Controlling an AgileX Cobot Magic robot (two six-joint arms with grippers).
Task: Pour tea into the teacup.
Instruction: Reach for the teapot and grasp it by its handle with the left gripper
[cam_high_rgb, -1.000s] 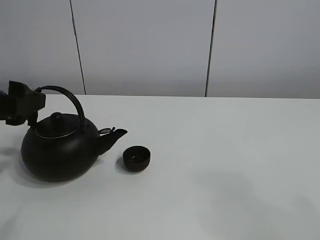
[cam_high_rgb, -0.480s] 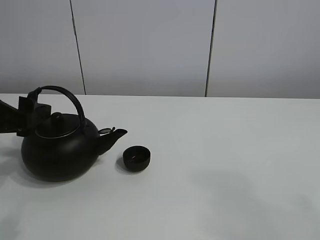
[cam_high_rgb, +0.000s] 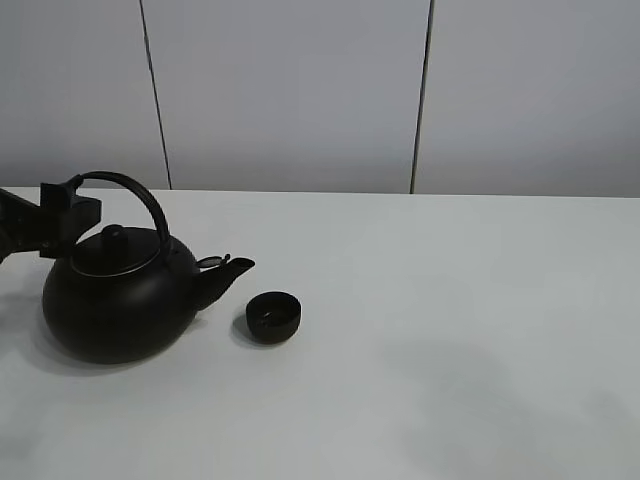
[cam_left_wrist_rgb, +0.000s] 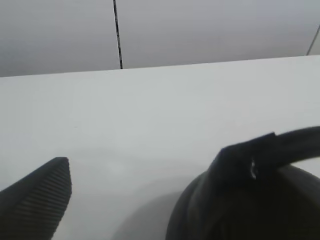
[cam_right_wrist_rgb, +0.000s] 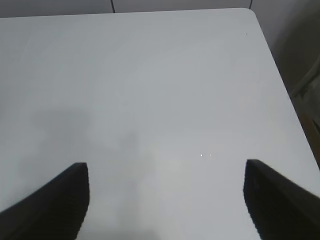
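Closing on the kettle (cam_high_rgb: 115, 305) from the left, the left end effector (cam_high_rgb: 72, 212) is coming down to the level of the handle (cam_high_rgb: 140, 195), with its jaws spread wide and grasping nothing. The right end effector (cam_right_wrist_rgb: 166, 175) is hanging released over the worktop (cam_high_rgb: 450, 300). The teacup (cam_high_rgb: 273, 316) is standing just right of the spout (cam_high_rgb: 232, 270), so pouring is still awaiting a grasp.

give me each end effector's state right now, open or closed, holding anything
left end effector: open, holding nothing, jaws wide beside the kettle handle
right end effector: open, holding nothing, over the table
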